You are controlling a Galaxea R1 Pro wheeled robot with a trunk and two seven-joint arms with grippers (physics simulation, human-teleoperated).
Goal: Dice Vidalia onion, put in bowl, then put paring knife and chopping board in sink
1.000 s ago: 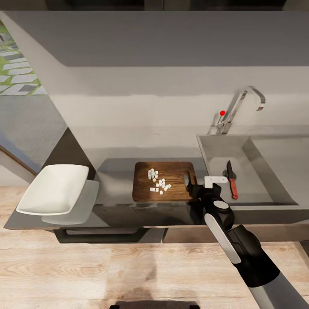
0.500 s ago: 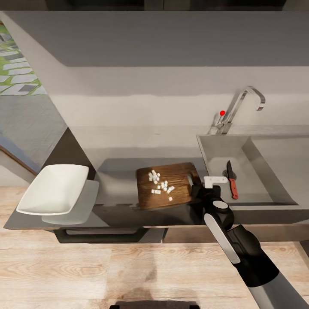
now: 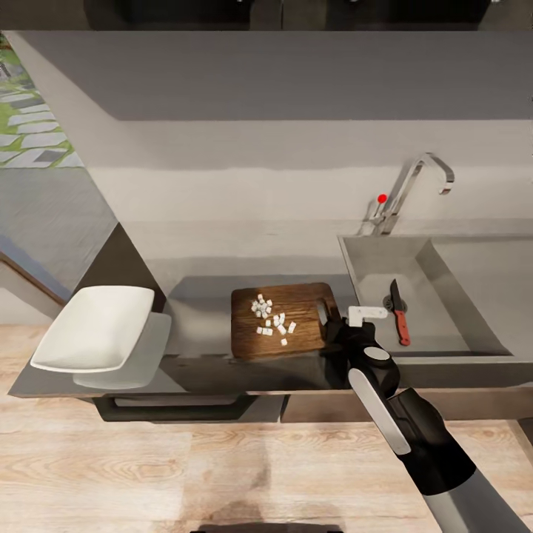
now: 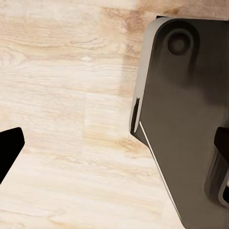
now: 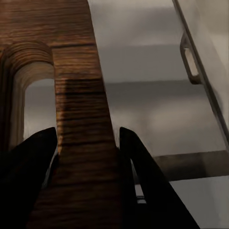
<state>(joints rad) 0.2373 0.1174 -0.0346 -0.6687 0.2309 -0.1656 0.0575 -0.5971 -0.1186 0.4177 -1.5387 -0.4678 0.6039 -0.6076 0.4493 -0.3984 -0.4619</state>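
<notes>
Now the right gripper (image 5: pixel 86 143) — fingers pinching the chopping board (image 3: pixel 285 318) at its handle end; board has swung back nearly square on the desk (image 3: pixel 200 370) after tilting. Diced onion (image 3: pixel 270 318) shifted, not yet in the bowl (image 3: pixel 92 326). Beyond, paring knife (image 3: pixel 400 311) already in the sink (image 3: pixel 444 296).

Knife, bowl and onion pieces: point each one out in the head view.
Knife (image 3: pixel 400 320), head view, where the dark blade meets the reddish handle, lying in the sink.
Bowl (image 3: pixel 95 327), head view, middle of the white dish.
Onion pieces (image 3: pixel 272 320), head view, centre of the white cluster on the wooden board.
</notes>
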